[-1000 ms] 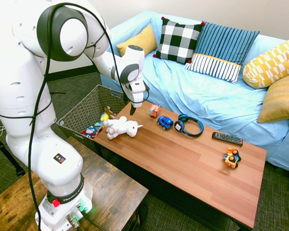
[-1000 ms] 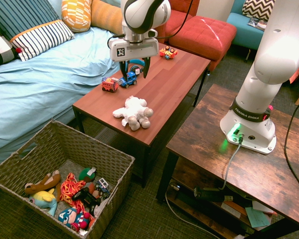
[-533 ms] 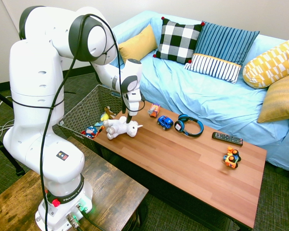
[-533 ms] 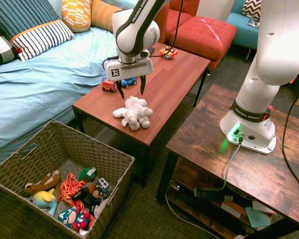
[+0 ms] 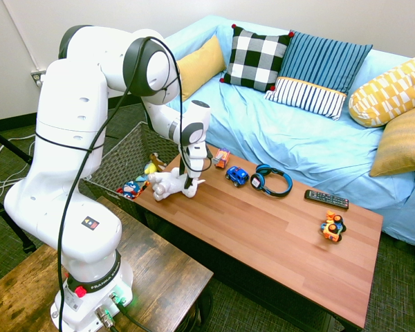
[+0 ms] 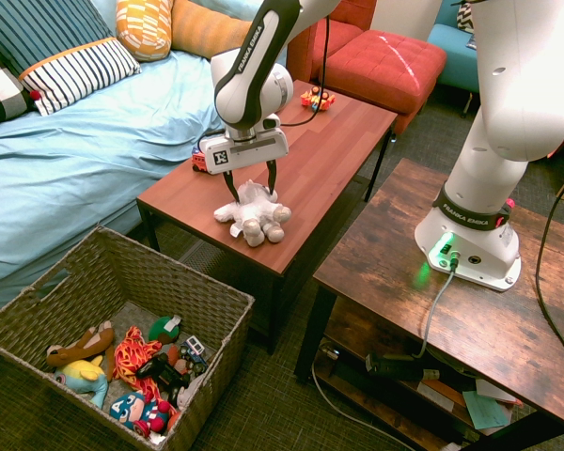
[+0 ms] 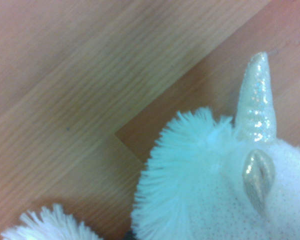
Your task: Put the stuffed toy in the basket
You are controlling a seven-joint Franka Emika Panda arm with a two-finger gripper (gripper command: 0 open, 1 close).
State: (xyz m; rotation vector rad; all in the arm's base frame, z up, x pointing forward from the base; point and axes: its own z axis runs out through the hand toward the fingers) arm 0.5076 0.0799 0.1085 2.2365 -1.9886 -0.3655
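Jaws stand wide on your gripper (image 6: 248, 181), one finger on each side of the white plush unicorn (image 6: 255, 212), not closed on it. You see the unicorn lying on the wooden coffee table (image 6: 329, 141), near the woven basket (image 6: 85, 272) on the floor.

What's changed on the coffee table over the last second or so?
The tool came down from above the table and now sits open around the stuffed toy, not yet closed on it. The toy, the small cars, the headphones and the basket stayed put.
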